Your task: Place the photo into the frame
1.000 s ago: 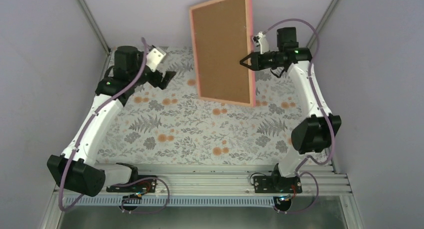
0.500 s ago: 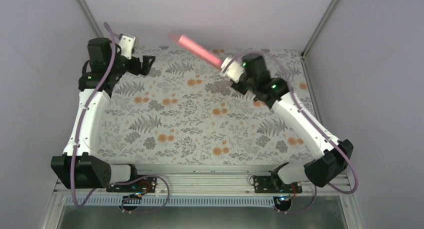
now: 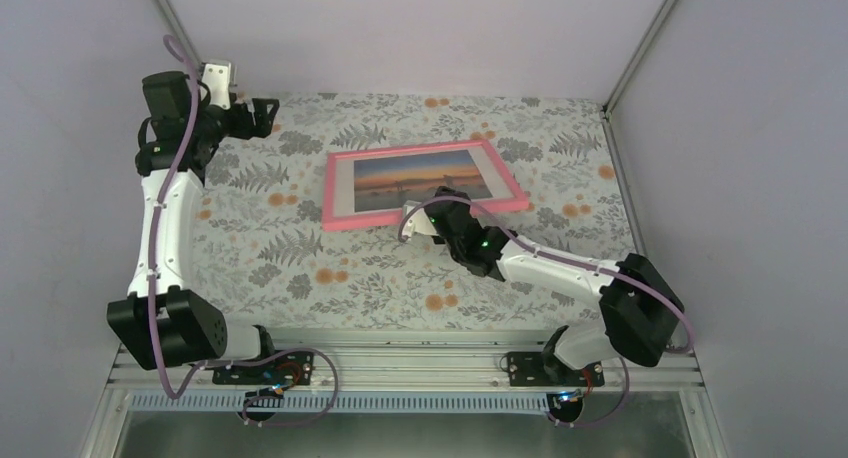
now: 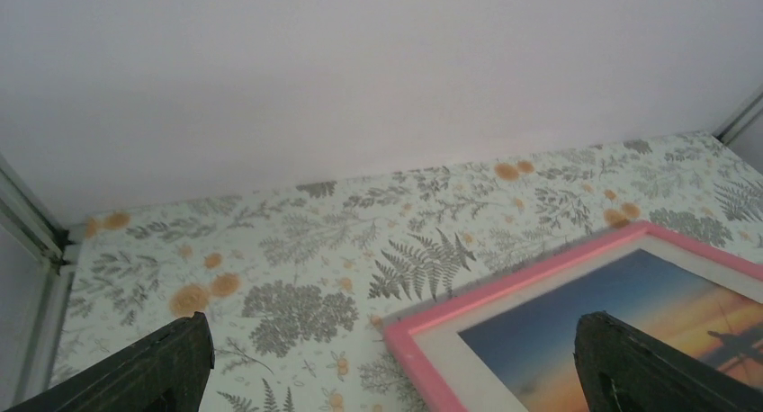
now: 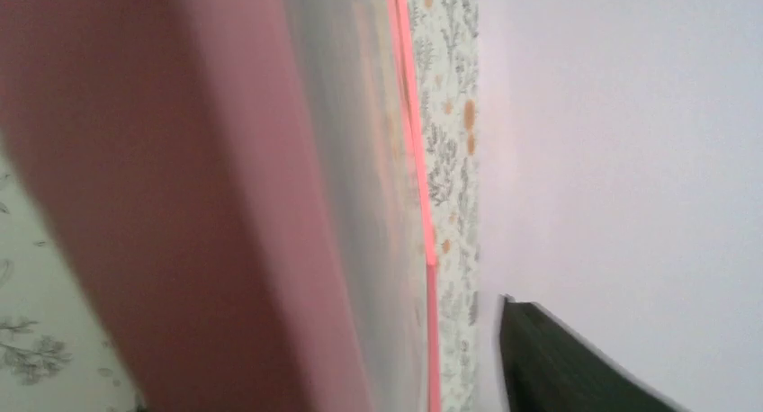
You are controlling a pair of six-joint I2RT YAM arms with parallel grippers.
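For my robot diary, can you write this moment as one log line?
frame: tilted, near edge off table, face up | photo: showing inside frame | right gripper: at frame's near edge | left gripper: open, away

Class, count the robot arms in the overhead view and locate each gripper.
2. The left gripper hovers at the far left; the right gripper is at the near edge of the frame.
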